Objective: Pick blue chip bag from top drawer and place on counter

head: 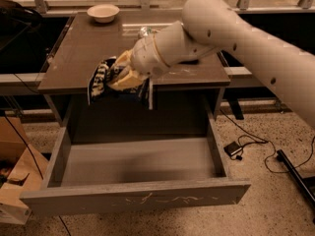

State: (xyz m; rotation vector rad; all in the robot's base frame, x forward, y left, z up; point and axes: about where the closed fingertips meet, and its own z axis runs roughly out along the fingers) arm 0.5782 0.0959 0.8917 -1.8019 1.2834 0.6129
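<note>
Now the tool (121,77) is clamping the blue chip bag (99,79), hanging at the front edge of the desk (78,48) above the top drawer (138,162); bare desk is lying toward 12 o'clock.

White lettering runs down the bag (99,78), just left of the gripper (122,78); no word is legible. The gripper clamps the bag at the counter (78,48) front edge.

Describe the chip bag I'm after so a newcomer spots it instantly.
Look at the grey-brown counter above the open top drawer. At its front edge the gripper clamps the blue chip bag: dark navy, white lettering, unlike the pale bowl.
</note>
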